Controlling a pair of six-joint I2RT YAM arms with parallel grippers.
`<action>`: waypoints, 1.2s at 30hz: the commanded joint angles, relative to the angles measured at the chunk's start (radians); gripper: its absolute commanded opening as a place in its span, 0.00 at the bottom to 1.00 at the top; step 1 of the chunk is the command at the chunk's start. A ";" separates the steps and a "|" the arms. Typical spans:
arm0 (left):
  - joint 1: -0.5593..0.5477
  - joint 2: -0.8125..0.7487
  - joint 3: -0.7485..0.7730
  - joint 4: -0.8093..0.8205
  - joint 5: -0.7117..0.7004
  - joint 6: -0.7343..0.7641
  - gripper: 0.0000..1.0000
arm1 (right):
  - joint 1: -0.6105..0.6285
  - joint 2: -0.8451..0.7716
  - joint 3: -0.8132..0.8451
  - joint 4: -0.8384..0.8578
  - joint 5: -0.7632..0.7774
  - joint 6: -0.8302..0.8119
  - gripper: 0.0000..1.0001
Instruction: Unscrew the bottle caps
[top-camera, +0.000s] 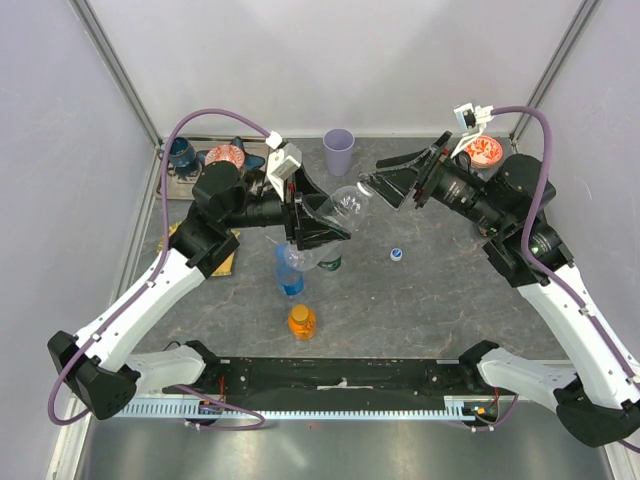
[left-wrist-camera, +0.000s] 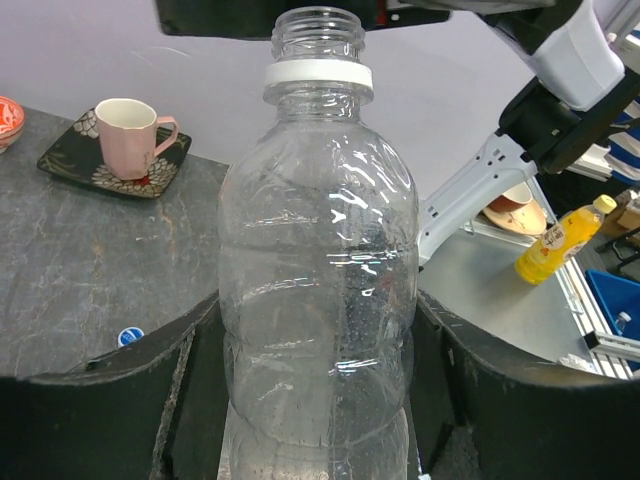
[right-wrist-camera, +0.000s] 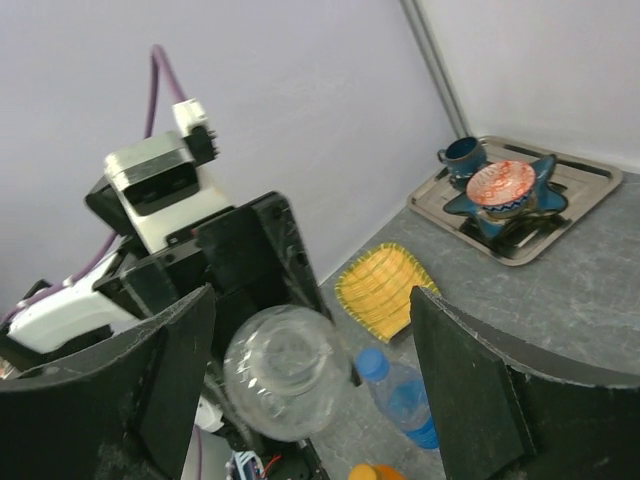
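Observation:
My left gripper (top-camera: 325, 225) is shut on the plain clear bottle (top-camera: 345, 205) and holds it tilted above the table, neck toward the right arm. In the left wrist view the bottle (left-wrist-camera: 318, 270) has an open neck with only a white ring. My right gripper (top-camera: 393, 187) is open and empty, its jaws just off the bottle's mouth (right-wrist-camera: 285, 370). A blue cap (top-camera: 397, 254) lies loose on the table. The blue-label bottle (top-camera: 289, 272) has its blue cap (right-wrist-camera: 372, 364) on. The short orange bottle (top-camera: 302, 321) stands capped. The green-label bottle (top-camera: 329, 263) is mostly hidden under my left gripper.
A purple cup (top-camera: 339, 150) stands at the back middle. A metal tray (top-camera: 190, 182) with a blue cup and a star dish sits back left. A yellow woven mat (right-wrist-camera: 385, 285) lies under my left arm. A pink mug (left-wrist-camera: 128, 128) on a dark plate sits back right.

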 joint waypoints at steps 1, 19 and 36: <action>-0.005 0.008 0.041 0.000 -0.030 0.047 0.37 | 0.012 -0.010 0.000 0.044 -0.069 0.019 0.85; -0.019 0.002 0.052 -0.007 -0.055 0.067 0.39 | 0.049 0.034 -0.005 -0.026 -0.092 -0.020 0.27; -0.017 -0.162 0.103 -0.295 -0.695 0.144 0.99 | 0.051 0.059 0.213 -0.226 0.559 -0.168 0.00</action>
